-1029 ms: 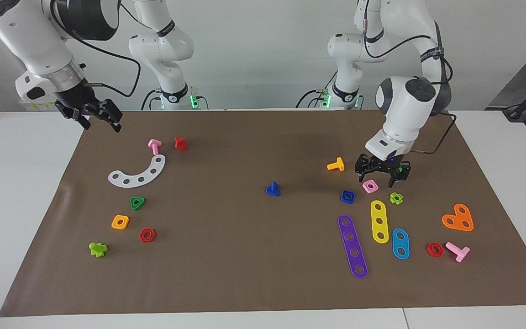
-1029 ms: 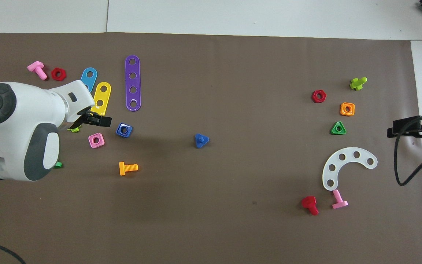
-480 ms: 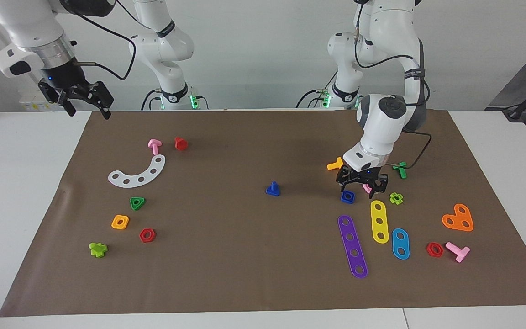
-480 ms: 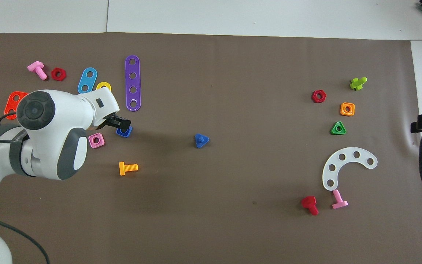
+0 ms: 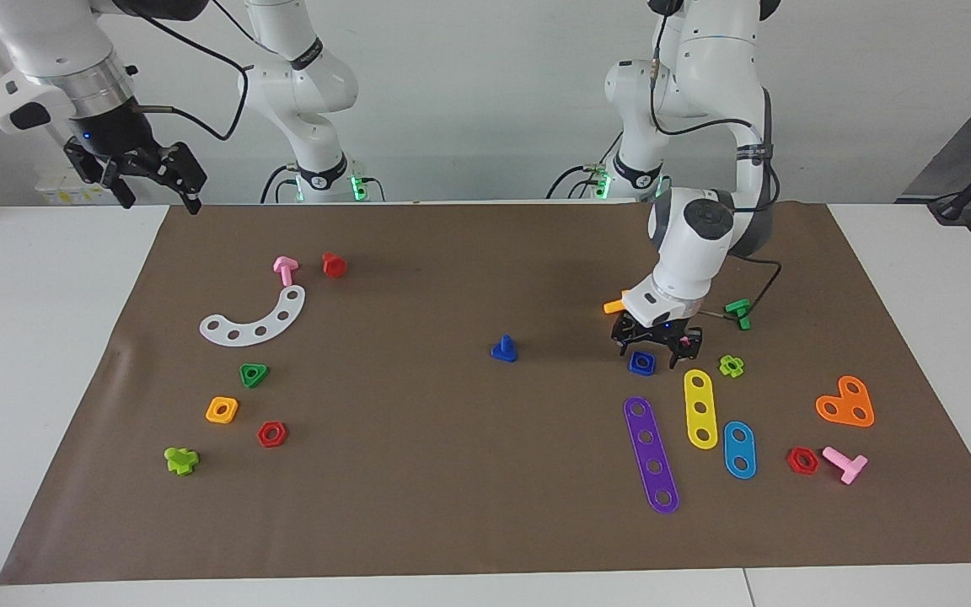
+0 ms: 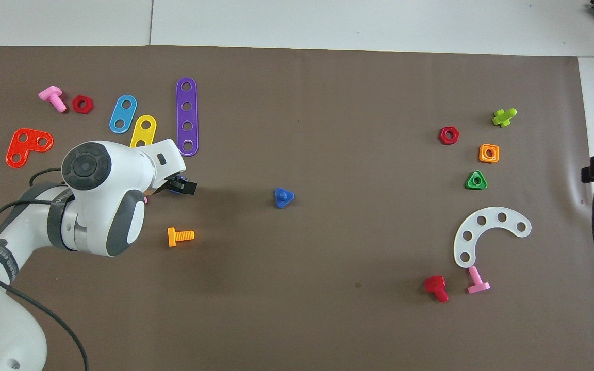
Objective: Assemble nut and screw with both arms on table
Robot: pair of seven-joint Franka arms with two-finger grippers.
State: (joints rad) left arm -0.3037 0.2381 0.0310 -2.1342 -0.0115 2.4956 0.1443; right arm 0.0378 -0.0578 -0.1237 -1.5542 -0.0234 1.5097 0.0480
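Note:
The dark-blue square nut (image 5: 641, 363) lies flat on the brown mat (image 5: 452, 506) toward the left arm's end. My left gripper (image 5: 656, 347) is open and hangs just above the nut, fingers spread to either side; in the overhead view my left gripper (image 6: 181, 186) covers nearly all of the nut. The dark-blue screw (image 5: 503, 348) stands on its head near the mat's middle, shaft up, apart from the nut; it also shows in the overhead view (image 6: 283, 197). My right gripper (image 5: 158, 196) is open and empty, raised over the mat's edge at the right arm's end.
An orange bolt (image 5: 616, 305), a pink nut (image 5: 685, 341), a light-green nut (image 5: 732, 365) and a green bolt (image 5: 738, 312) crowd around the left gripper. Purple (image 5: 651, 453) and yellow (image 5: 700, 407) strips lie farther from the robots. A white curved strip (image 5: 254, 319) and several nuts lie at the right arm's end.
My left gripper has moved from beside the pink nut toward the mat's middle and now hangs over the blue nut. My right gripper has risen.

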